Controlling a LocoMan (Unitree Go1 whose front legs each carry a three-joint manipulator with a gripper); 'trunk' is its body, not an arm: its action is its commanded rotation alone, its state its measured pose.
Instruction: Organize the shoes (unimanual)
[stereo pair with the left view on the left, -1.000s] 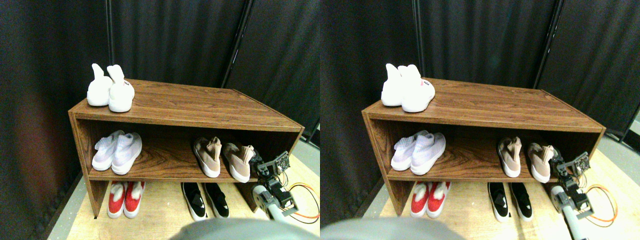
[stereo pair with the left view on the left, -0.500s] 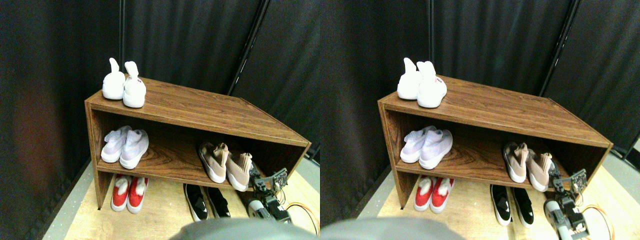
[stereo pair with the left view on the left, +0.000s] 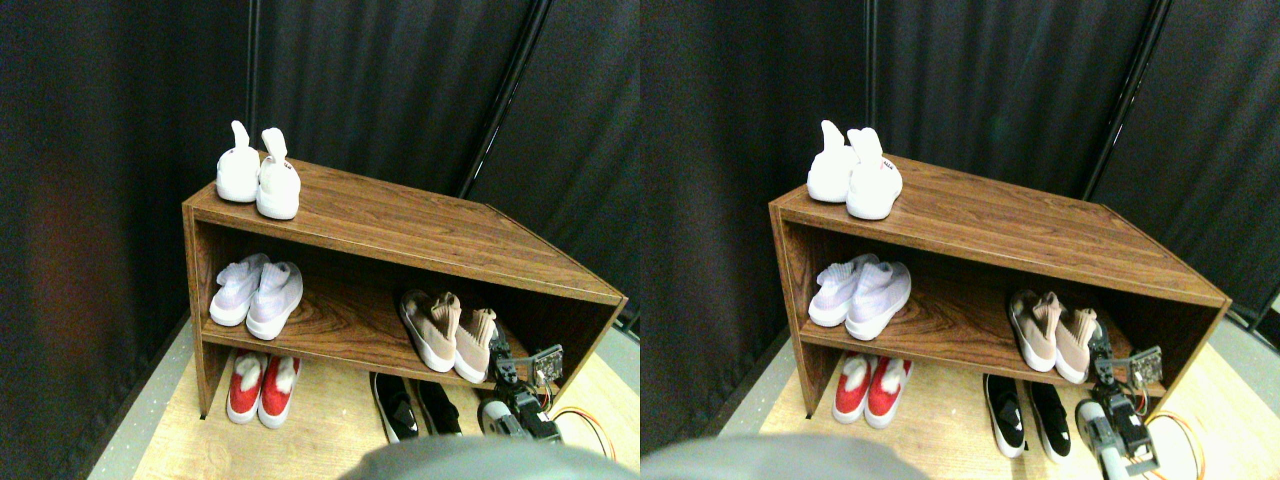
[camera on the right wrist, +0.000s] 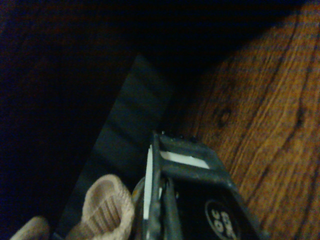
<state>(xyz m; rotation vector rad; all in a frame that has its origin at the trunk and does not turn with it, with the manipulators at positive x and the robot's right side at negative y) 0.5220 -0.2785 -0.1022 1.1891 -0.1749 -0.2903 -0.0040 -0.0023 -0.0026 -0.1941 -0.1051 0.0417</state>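
Nudged together, the beige shoes (stereo pair with the left view on the left: 447, 332) now touch; right gripper (stereo pair with the left view on the left: 503, 352) beside them — jaw opening unclear.

My jaws sit at the wooden shelf unit's (stereo pair with the left view on the left: 400, 215) middle board, just beside the beige shoes (stereo pair with the left view on the left: 450, 335). Farther off lie a lilac-white pair (stereo pair with the left view on the left: 258, 297), white pair (stereo pair with the left view on the left: 260, 175) on top, red (stereo pair with the left view on the left: 258, 385) and black (stereo pair with the left view on the left: 415, 405) pairs on the floor (stereo pair with the left view on the left: 320, 430).

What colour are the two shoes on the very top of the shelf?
The top pair of shoes is all white, clearest in the stereo pair view.
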